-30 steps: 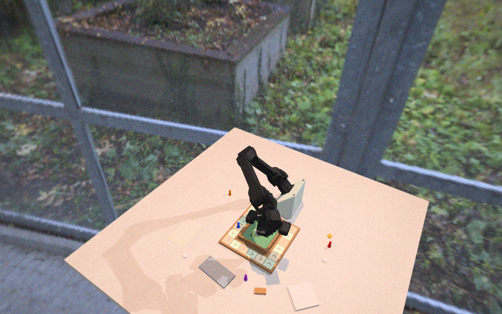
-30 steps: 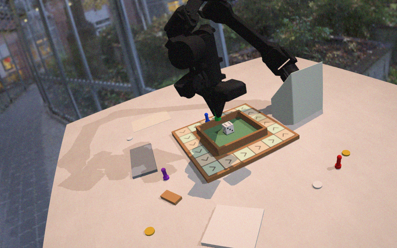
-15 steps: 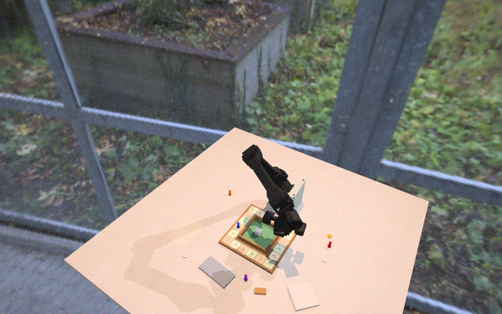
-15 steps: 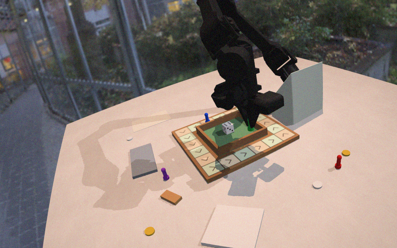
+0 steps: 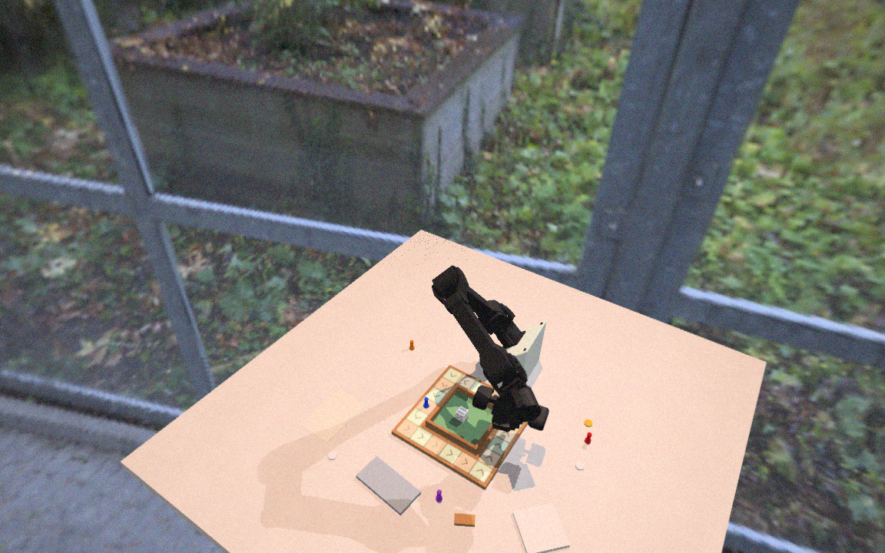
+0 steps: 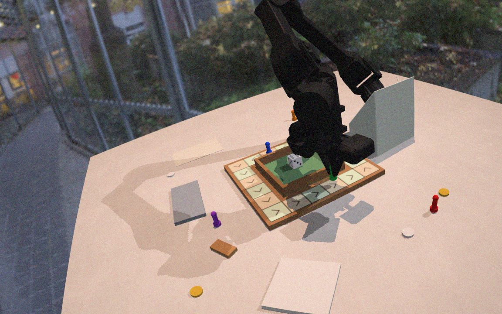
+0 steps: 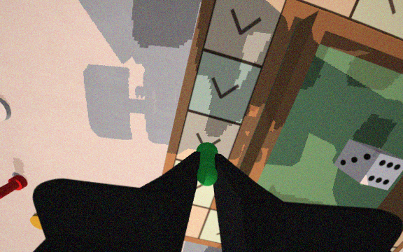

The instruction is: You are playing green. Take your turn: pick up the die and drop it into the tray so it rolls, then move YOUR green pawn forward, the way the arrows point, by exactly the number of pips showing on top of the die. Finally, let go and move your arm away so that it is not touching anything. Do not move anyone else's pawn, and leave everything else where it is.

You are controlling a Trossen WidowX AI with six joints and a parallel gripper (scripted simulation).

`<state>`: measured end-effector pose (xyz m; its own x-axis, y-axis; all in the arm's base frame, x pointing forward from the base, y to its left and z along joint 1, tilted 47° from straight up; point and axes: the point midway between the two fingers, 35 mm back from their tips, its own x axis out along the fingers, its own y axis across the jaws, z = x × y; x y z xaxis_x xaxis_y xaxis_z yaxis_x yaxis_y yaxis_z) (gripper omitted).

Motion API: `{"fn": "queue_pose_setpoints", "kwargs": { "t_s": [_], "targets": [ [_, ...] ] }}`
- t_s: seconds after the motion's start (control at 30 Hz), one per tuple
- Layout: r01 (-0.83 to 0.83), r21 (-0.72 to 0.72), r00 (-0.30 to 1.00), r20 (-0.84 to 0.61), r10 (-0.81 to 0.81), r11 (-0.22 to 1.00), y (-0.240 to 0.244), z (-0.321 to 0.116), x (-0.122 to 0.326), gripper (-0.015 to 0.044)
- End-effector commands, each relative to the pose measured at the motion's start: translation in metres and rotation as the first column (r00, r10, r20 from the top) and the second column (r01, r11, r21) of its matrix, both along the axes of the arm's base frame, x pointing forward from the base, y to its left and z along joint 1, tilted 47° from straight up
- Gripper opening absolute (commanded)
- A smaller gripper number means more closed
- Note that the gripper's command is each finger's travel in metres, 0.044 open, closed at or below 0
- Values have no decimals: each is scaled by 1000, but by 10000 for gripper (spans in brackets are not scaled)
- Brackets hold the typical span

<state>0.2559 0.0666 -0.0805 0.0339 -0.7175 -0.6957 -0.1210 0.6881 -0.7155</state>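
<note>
Gripper (image 6: 333,172) (image 7: 206,158) grasps the rounded green pawn (image 6: 333,177) (image 7: 207,164) over the track, beside the brown wooden wall of the felt-green tray (image 5: 452,438) (image 6: 303,183) (image 7: 294,70).

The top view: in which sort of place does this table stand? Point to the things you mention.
Probably a greenhouse or glazed garden room: metal window bars (image 5: 652,151) surround the table (image 5: 645,385) (image 6: 108,175), and beyond them are a raised planter (image 5: 260,130) and leafy ground (image 5: 844,226).

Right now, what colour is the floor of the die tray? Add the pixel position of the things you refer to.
Green (image 5: 476,421) (image 6: 307,172) (image 7: 313,168), clearest in the wrist view.
</note>
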Motion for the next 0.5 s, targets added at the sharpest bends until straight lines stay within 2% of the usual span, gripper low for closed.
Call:
{"fn": "queue_pose_setpoints", "kwargs": {
  "t_s": [0.0,0.4,0.47],
  "targets": [
    [-7,-1,1000,2,7,1000,-2,-2,0,0],
    [-7,-2,1000,2,7,1000,-13,-13,1,0],
    [-4,3,1000,6,4,1000,-10,-11,2,52]
  ]
}}
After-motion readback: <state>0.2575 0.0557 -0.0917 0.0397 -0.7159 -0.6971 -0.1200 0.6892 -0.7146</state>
